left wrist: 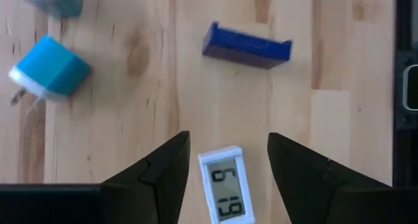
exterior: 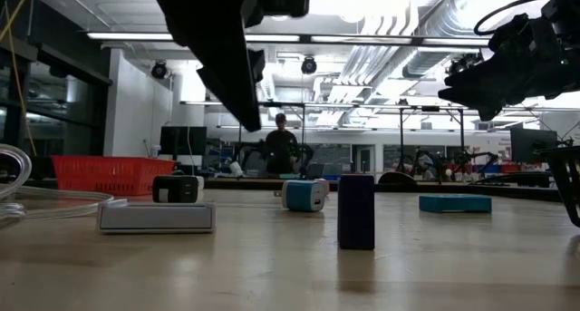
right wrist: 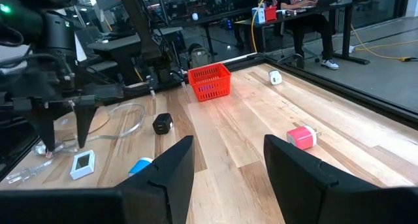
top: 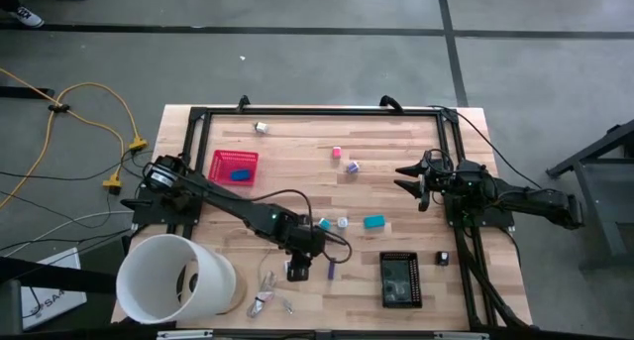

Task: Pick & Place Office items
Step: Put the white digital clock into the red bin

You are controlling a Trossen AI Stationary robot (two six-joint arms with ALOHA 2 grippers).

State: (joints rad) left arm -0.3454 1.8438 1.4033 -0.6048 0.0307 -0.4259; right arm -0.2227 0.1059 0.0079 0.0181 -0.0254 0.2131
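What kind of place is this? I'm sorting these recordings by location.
Probably a robotics lab or workshop: a light wooden worktable with two dark arms, exposed silver ceiling ducts, and more dark-framed workstations behind a person at a desk.

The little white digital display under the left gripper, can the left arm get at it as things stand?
Probably yes. The left gripper hangs open right above the small white digital display, which lies flat between its fingers with bare wood on both sides. The dark blue block and teal charger lie clear of it.
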